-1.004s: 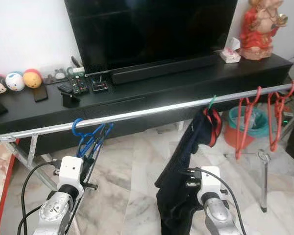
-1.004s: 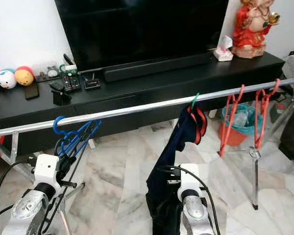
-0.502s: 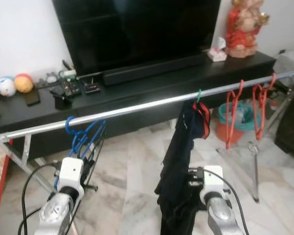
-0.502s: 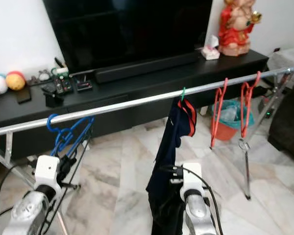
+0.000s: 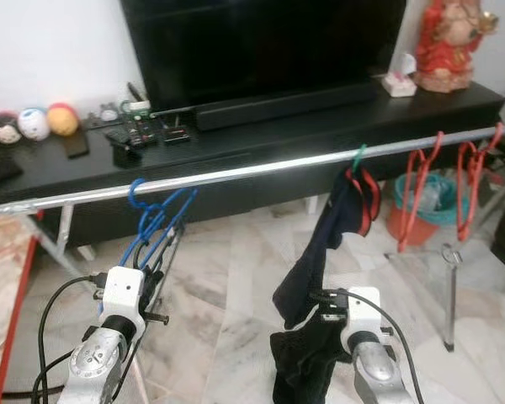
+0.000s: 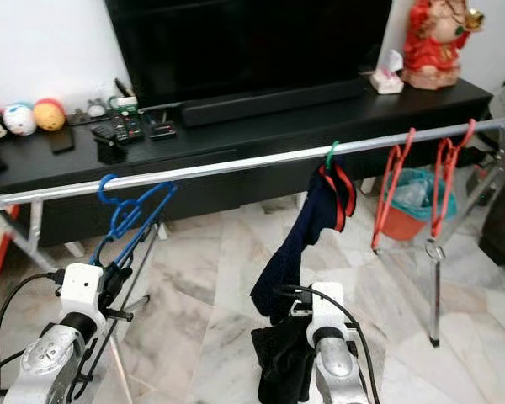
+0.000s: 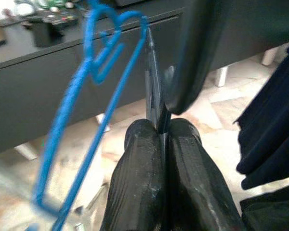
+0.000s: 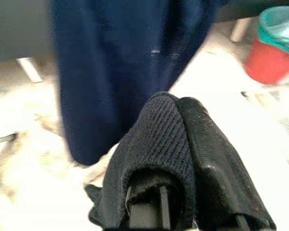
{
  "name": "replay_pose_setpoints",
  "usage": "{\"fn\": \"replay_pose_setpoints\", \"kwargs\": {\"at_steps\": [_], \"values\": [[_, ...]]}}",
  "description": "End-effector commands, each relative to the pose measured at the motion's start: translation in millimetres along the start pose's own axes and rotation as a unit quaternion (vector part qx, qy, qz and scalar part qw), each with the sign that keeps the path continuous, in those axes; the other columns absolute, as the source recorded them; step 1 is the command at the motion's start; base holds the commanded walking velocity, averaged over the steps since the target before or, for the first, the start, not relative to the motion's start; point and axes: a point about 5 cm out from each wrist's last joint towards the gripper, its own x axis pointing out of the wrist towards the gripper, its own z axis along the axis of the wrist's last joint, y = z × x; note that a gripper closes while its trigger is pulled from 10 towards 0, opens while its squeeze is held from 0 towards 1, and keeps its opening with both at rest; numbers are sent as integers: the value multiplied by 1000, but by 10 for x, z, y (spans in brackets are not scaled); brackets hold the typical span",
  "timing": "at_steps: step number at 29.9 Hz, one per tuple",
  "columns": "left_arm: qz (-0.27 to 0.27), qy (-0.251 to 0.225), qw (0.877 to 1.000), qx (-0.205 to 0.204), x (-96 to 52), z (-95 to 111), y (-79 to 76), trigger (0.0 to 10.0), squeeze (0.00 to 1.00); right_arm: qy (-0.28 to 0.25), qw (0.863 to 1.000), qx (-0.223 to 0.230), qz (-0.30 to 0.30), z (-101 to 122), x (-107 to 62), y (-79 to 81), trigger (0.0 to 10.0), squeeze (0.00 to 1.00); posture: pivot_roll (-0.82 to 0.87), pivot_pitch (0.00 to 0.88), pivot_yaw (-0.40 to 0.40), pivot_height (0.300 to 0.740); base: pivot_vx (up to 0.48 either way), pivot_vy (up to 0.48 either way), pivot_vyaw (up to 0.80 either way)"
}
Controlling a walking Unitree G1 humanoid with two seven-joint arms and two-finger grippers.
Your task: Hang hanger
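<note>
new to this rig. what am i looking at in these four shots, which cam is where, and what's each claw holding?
It's a humanoid robot facing a metal clothes rail in front of a TV cabinet. The two wide pictures come from a stereo camera on its head, looking down past its two silver arms. The two close-ups come from cameras on each wrist, looking along the black fingers.

The left claw is shut on the thin wire of a black hanger, next to a blue one whose hook is over the rail. The right claw is shut on dark cloth, separate from the navy garment hanging from the rail. Red hangers hang further right, above an orange bucket.
</note>
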Motion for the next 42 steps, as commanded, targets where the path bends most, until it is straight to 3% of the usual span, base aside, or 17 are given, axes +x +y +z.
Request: {"fn": "replay_pose_setpoints", "kwargs": {"at_steps": [1, 21, 42], "values": [[4, -1, 1000, 2, -17, 3, 30, 10000, 0, -20, 1000, 0, 3, 93, 31, 12, 10000, 0, -79, 0, 56, 740, 0, 0, 644], [4, -1, 1000, 0, -16, 4, 24, 10000, 0, -14, 1000, -3, 4, 73, 34, 1, 10000, 0, -78, 0, 54, 740, -151, 0, 0], [5, 0, 1000, -2, -13, 0, 20, 10000, 0, -6, 1000, 0, 4, 46, 35, -6, 10000, 0, -77, 0, 53, 740, -270, 0, 0]]}}
